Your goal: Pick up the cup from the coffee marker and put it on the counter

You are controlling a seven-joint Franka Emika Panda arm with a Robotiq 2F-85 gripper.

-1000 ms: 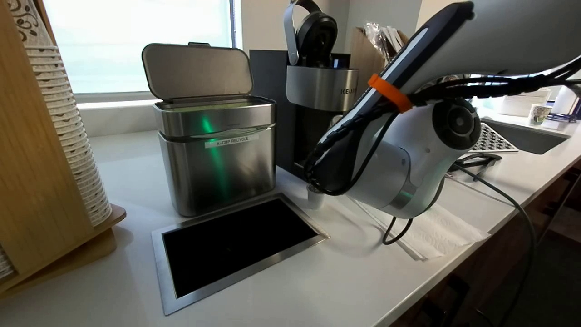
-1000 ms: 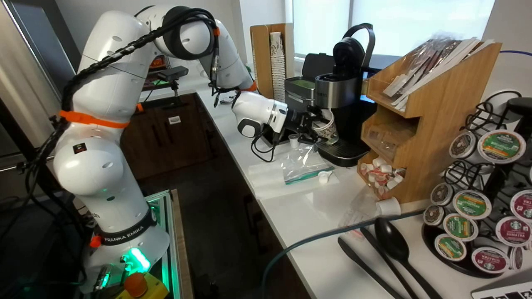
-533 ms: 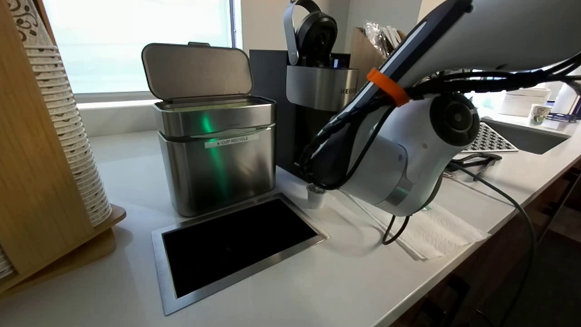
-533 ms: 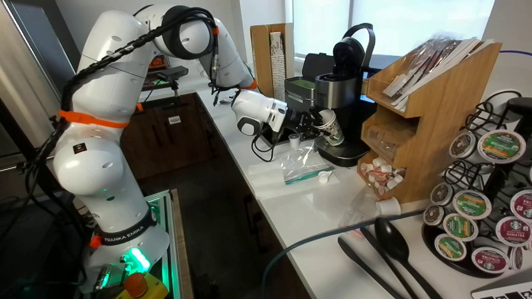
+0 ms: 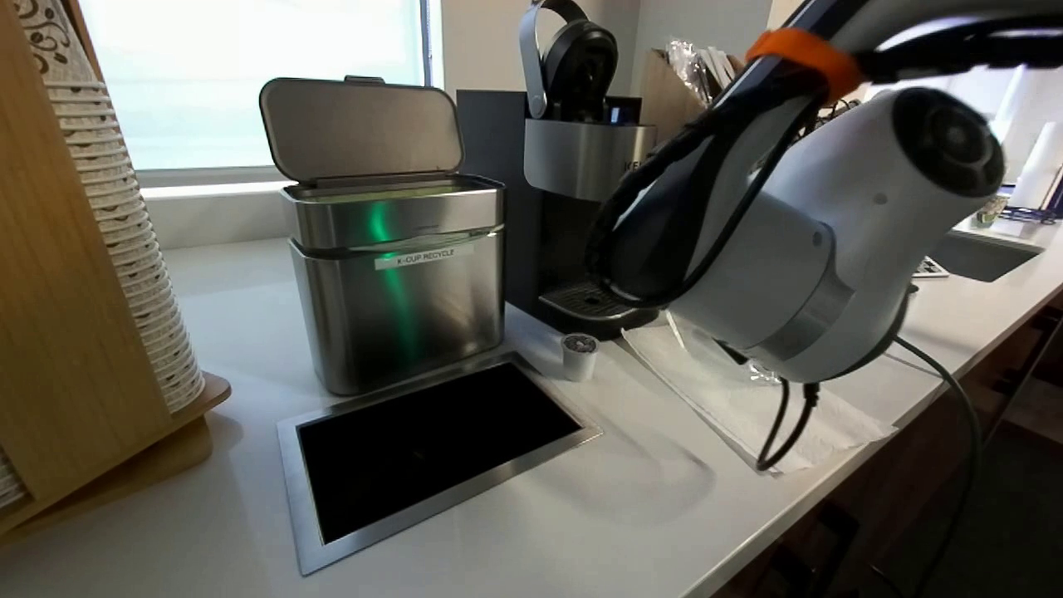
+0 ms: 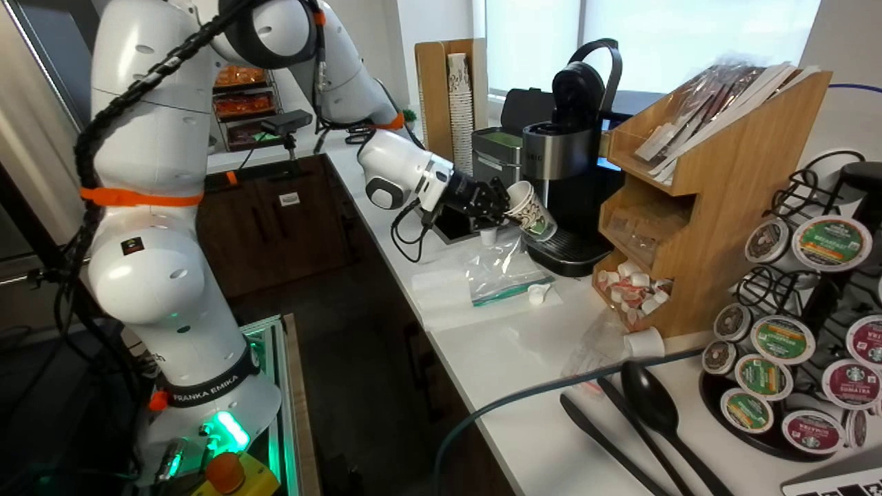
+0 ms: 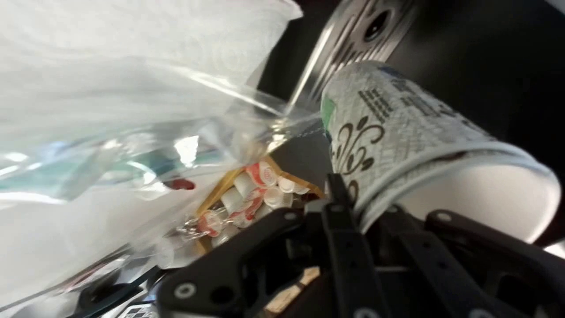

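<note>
The cup [image 6: 532, 212] is a white paper one with a brown leaf pattern, tilted in front of the black coffee machine [image 6: 561, 151]. Its base overlaps the front of the drip tray [image 6: 570, 248] in that exterior view; whether they touch I cannot tell. My gripper [image 6: 501, 207] is shut on the cup's wall at the rim. In the wrist view the gripper [image 7: 359, 207] has one finger outside the cup [image 7: 379, 119] and the other toward its open mouth, that tip hidden. The arm hides cup and gripper in an exterior view showing the white counter [image 5: 515, 531].
Beside the machine stands a steel bin [image 5: 399, 291] with its lid up, behind a dark recessed panel [image 5: 440, 448]. A small pod [image 5: 579, 357] sits near the tray. Below the cup lie a plastic bag [image 6: 510, 269] and paper towel [image 6: 441, 296]. A wooden organizer [image 6: 723, 186] flanks the machine.
The jaws have closed on the cup's wall. The arm has drawn back from the coffee machine, and the cup has come with it, tilting more. The drip tray now shows.
</note>
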